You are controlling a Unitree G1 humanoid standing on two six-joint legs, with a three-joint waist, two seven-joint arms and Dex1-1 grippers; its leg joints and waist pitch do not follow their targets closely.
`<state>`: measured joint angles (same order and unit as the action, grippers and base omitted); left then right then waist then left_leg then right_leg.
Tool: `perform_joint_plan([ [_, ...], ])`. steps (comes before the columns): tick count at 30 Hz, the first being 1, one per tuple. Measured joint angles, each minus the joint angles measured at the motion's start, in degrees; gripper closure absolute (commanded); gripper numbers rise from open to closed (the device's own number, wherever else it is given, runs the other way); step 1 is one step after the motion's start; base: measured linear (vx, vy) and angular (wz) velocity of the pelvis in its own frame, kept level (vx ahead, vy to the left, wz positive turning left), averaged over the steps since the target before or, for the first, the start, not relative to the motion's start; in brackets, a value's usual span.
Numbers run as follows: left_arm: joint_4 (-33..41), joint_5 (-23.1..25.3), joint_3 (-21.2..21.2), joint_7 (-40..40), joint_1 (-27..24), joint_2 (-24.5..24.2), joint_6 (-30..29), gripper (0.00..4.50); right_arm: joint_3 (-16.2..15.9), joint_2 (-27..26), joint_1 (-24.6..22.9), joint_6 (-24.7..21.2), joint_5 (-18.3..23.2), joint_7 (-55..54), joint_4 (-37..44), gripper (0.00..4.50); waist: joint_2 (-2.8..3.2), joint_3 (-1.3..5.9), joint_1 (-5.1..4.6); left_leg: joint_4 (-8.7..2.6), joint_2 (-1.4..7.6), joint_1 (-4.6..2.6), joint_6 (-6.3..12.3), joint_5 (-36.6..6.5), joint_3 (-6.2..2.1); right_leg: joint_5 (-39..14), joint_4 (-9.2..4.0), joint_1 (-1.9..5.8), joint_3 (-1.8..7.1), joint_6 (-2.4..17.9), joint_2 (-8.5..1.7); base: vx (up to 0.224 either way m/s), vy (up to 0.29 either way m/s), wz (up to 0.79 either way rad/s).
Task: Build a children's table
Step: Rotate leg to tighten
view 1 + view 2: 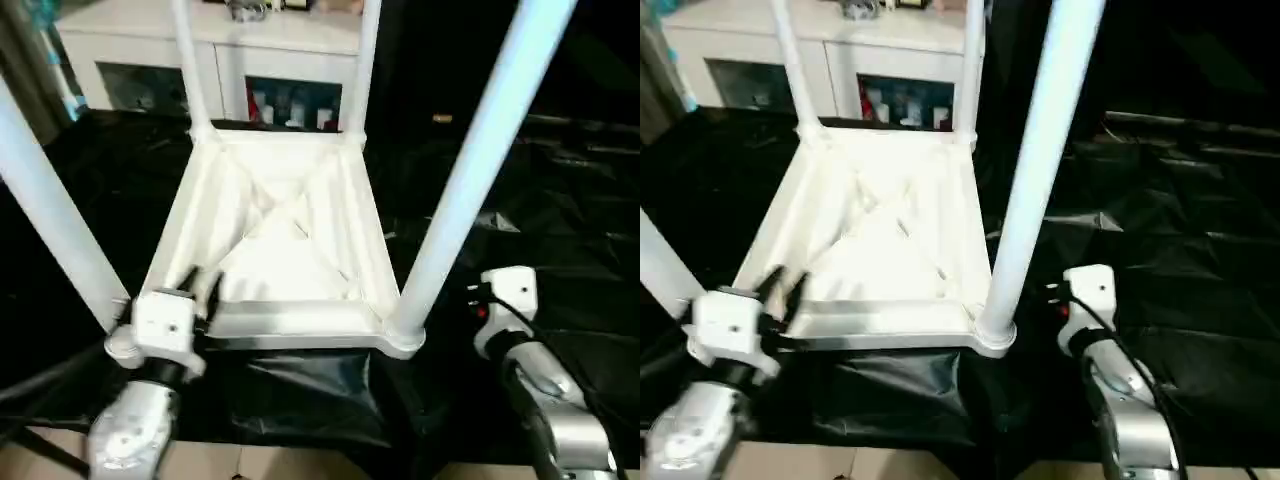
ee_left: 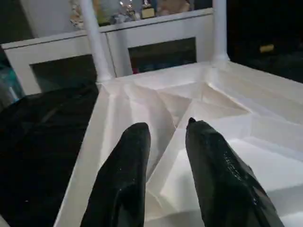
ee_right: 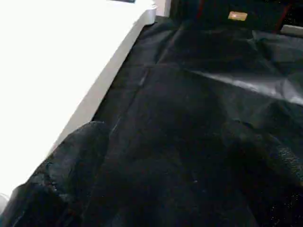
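Table: you've got the children's table upside down on the black-draped work table, underside ribs facing up, near its front edge; the near rim sits just back from that edge.
Legs: all four stand upright in the corner lobes. Near-right leg and near-left leg rise past the top of the head views; two far legs stand at the back corners.
L gripper: left gripper sits at the table's near-left corner, fingers partly apart, reaching over the near rim above the ribbed underside. Nothing between them, so it's loose, not grasping.
R gripper: right gripper is just beside the near-right leg, outboard of the table's right rim, over bare black cloth. Fingers spread wide, released, holding nothing.
Behind: white glass-door cabinet stands past the work table's far edge, small items inside.
Front: cloth hangs over the front edge below the table.
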<state>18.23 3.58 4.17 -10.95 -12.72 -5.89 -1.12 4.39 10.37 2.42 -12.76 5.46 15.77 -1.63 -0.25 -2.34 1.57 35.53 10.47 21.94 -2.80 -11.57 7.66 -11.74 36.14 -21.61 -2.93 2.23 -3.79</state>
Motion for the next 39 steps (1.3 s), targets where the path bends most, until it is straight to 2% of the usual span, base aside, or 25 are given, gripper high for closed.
perform_joint_plan([
  [1,0.06,-0.57,0.09,-0.01,-0.02,0.23,-0.63,2.98,0.01,0.04,0.01,0.37,0.12,0.27,0.01,0.33,-0.35,0.22,-0.1,-0.12,0.91,0.04,-0.42,0.28,-0.11,-0.88,1.36,-0.09,-0.77,1.09,0.59,0.015,-0.132,0.08],
  [3,0.01,-2.32,0.06,-0.27,-0.11,0.89,-1.79,2.98,0.02,0.22,0.1,0.82,0.56,0.42,0.17,0.33,-1.27,0.52,-0.26,-0.46,1.46,0.2,-1.0,0.88,-0.02,-2.43,1.41,-0.22,-1.15,0.72,0.65,-0.005,-0.194,-0.01],
  [4,-0.03,-3.39,-0.11,-0.68,-0.15,1.42,-2.22,2.98,0.16,0.83,0.0,0.99,0.65,0.43,0.18,0.33,-1.97,0.82,-0.31,-0.47,1.41,0.61,0.13,1.14,0.36,-2.38,1.5,-0.37,-1.23,-0.34,1.01,-0.058,-0.166,-0.06],
  [5,-0.05,-3.92,-0.59,-0.78,-0.13,1.96,-2.32,2.98,0.67,1.43,-0.37,1.0,0.65,0.41,0.1,0.33,-2.04,0.76,0.5,0.51,1.24,0.76,2.08,-0.03,0.59,-2.51,1.53,-0.65,-1.19,-0.9,1.01,-0.06,-0.146,-0.07],
  [7,-0.02,-3.9,-2.16,-1.05,-0.1,2.09,-2.29,2.98,2.09,2.09,-0.87,1.0,0.64,0.35,-0.45,0.33,-2.28,0.72,1.65,1.19,-0.62,0.38,3.15,-0.86,0.39,-2.45,1.56,-1.04,-0.77,-1.1,0.99,-0.042,-0.147,-0.08],
  [9,-0.01,-3.35,-2.02,-0.62,-0.12,1.73,-1.58,2.98,2.54,2.23,-0.85,1.02,0.64,0.33,-0.48,0.33,-1.89,0.88,2.61,2.03,-2.33,0.45,4.27,-1.55,0.06,-2.43,1.69,-1.26,-0.76,-1.11,0.97,-0.023,-0.084,-0.06],
  [10,0.1,-2.5,-2.01,-0.15,-0.12,1.49,-0.81,2.98,2.43,2.08,-0.83,1.04,0.65,0.38,-0.48,0.33,-1.59,0.94,3.29,0.98,-2.7,0.14,4.36,-1.6,-0.54,-2.38,1.69,-1.27,-0.99,-0.98,1.15,0.0,0.0,0.0],
  [12,0.2,-2.13,-1.61,0.06,-0.12,1.16,-0.43,2.98,1.77,1.52,-0.66,1.05,0.65,0.46,-0.52,0.33,-0.27,0.97,3.27,0.03,-1.67,-0.27,0.29,-0.44,-0.75,-1.71,0.85,-0.81,-1.61,-0.49,1.93,0.0,0.0,0.0],
  [13,0.18,-2.13,-1.38,0.08,-0.23,0.79,-0.51,2.98,0.71,0.98,-0.53,1.05,0.68,0.72,-0.54,0.33,0.59,0.5,2.89,-0.15,-0.13,-0.5,-0.66,-0.3,-0.85,-1.49,-0.59,0.02,-2.29,-0.38,2.89,0.007,-0.036,0.19],
  [14,0.19,-2.17,-1.04,0.13,-0.2,0.76,-0.56,2.98,0.04,0.88,-0.47,1.07,0.71,0.94,-0.55,0.33,0.79,0.37,2.6,-0.19,0.7,-0.46,-0.96,-0.07,-0.68,-2.07,0.34,0.21,-2.33,0.29,2.92,0.013,-0.068,0.31],
  [16,0.33,-2.75,0.21,0.37,-0.13,0.38,-1.15,2.98,-0.43,0.91,-0.27,1.13,0.76,1.0,-0.55,0.33,0.58,0.48,2.16,-0.2,2.07,-0.29,-1.53,0.46,-0.49,-2.66,4.71,-0.26,-1.6,1.3,1.91,0.006,-0.084,0.26],
  [17,0.34,-3.13,0.4,0.4,-0.17,0.56,-1.57,2.98,-0.42,1.03,-0.09,1.23,0.77,1.0,-0.55,0.33,0.17,0.7,2.01,-0.24,2.58,-0.06,-1.87,0.81,-0.44,-3.28,4.89,-0.2,-1.02,1.36,1.37,-0.016,-0.155,0.12],
  [18,0.36,-3.94,0.45,0.4,-0.17,0.85,-2.02,2.98,-0.39,1.15,0.27,1.57,0.78,1.0,-0.55,0.33,-0.55,0.89,1.82,-0.25,2.69,0.26,-1.82,1.28,-0.29,-4.84,3.71,-0.18,-0.62,1.41,0.64,-0.016,-0.155,0.12],
  [19,0.26,-4.42,0.3,0.3,-0.25,1.26,-2.49,2.98,-0.33,1.38,0.6,1.85,0.78,1.0,-0.53,0.33,-1.48,1.16,1.62,-0.24,2.86,0.59,-1.29,1.62,-0.04,-4.71,3.8,-0.27,-0.86,-0.7,0.96,-0.042,-0.164,-0.01],
  [20,0.22,-4.78,0.0,0.25,-0.29,2.0,-2.52,2.98,-0.12,1.78,0.29,1.88,0.76,1.01,-0.68,0.33,-1.74,1.03,2.17,0.85,2.58,1.2,0.89,0.57,0.07,-4.58,3.76,-0.43,-0.97,-0.78,0.99,-0.057,-0.163,-0.05],
  [21,0.22,-5.08,-1.16,0.09,-0.34,2.31,-2.46,2.98,0.36,2.2,-0.37,1.88,0.73,1.05,-0.91,0.33,-2.02,0.87,2.73,0.97,1.63,0.91,2.05,-0.17,0.53,-4.73,3.66,-0.53,-0.77,-1.07,0.95,-0.057,-0.163,-0.05],
  [23,0.27,-5.43,-1.65,0.12,-0.78,2.62,-2.02,2.98,1.09,2.81,-0.62,1.99,0.71,1.32,-1.26,0.33,-2.0,0.92,3.72,1.25,-0.87,0.31,2.86,-0.79,0.3,-4.49,3.61,-0.93,-0.67,-1.32,1.01,-0.036,-0.106,-0.09],
  [25,0.69,-6.21,-0.27,0.38,-2.08,2.54,-1.44,2.98,0.75,3.09,-0.62,2.28,0.9,2.49,-1.25,0.33,-1.8,0.95,4.33,1.34,-2.15,0.23,3.5,-1.23,-0.12,-4.35,3.57,-0.9,-0.7,-1.07,1.01,-0.014,-0.035,-0.05],
  [27,0.72,-6.27,0.66,0.55,-3.0,2.16,-1.25,2.98,-0.26,3.36,-0.62,2.28,1.18,4.13,-1.25,0.33,-1.56,0.85,4.58,0.92,-2.12,-0.05,2.85,-0.92,-0.01,-4.11,3.0,-0.53,-0.87,-0.91,0.99,0.0,0.0,0.0],
  [28,0.74,-6.22,1.05,0.55,-3.26,1.62,-1.07,2.98,-0.84,3.49,-0.62,2.28,1.41,5.35,-1.02,0.33,-1.43,0.75,4.54,0.21,-1.9,-0.6,1.64,-0.6,0.45,-3.58,2.18,-0.21,-0.92,-0.92,1.03,0.0,0.0,0.0],
  [30,0.75,-6.2,1.77,0.5,-3.84,1.17,-0.91,2.98,-2.06,3.89,-0.6,2.27,1.98,7.26,-0.56,0.33,-1.21,0.43,4.48,-0.38,-1.18,-0.73,0.56,-0.22,1.01,-2.63,0.48,0.57,-0.9,-1.01,1.48,0.0,0.0,0.0],
  [34,0.76,-7.32,2.52,0.18,-4.09,0.83,-0.91,2.98,-3.74,3.95,-0.78,2.2,3.41,10.25,1.48,0.33,-1.61,0.29,3.82,-1.05,-1.25,-0.98,0.81,-0.31,2.76,-1.6,-0.99,1.19,-0.61,-1.59,0.59,-0.009,0.074,0.08],
  [36,0.76,-7.47,2.05,0.05,-4.09,0.93,-0.88,2.98,-4.13,3.95,-1.38,2.24,3.41,10.67,1.61,0.33,-1.66,0.22,4.26,-0.73,-1.4,-0.81,1.58,-0.33,3.08,-1.48,-1.33,1.43,-0.38,-2.11,0.14,0.019,0.083,0.03],
  [37,0.76,-7.46,1.6,0.03,-4.15,1.11,-0.81,2.98,-4.26,4.04,-2.18,2.25,3.38,10.75,1.61,0.33,-1.54,0.18,4.82,0.44,-1.44,-0.56,2.92,-0.84,2.51,-1.62,-1.37,1.65,-0.11,-2.91,-0.09,0.01,0.113,-0.03],
  [39,0.79,-7.3,1.22,0.03,-4.86,1.24,-0.27,2.98,-4.4,4.07,-2.75,2.26,3.33,10.82,1.58,0.33,-1.03,0.3,5.19,2.9,-1.25,0.36,5.35,-2.38,-0.19,-1.46,-1.28,1.71,0.18,-3.77,-0.79,0.029,0.17,-0.16],
])
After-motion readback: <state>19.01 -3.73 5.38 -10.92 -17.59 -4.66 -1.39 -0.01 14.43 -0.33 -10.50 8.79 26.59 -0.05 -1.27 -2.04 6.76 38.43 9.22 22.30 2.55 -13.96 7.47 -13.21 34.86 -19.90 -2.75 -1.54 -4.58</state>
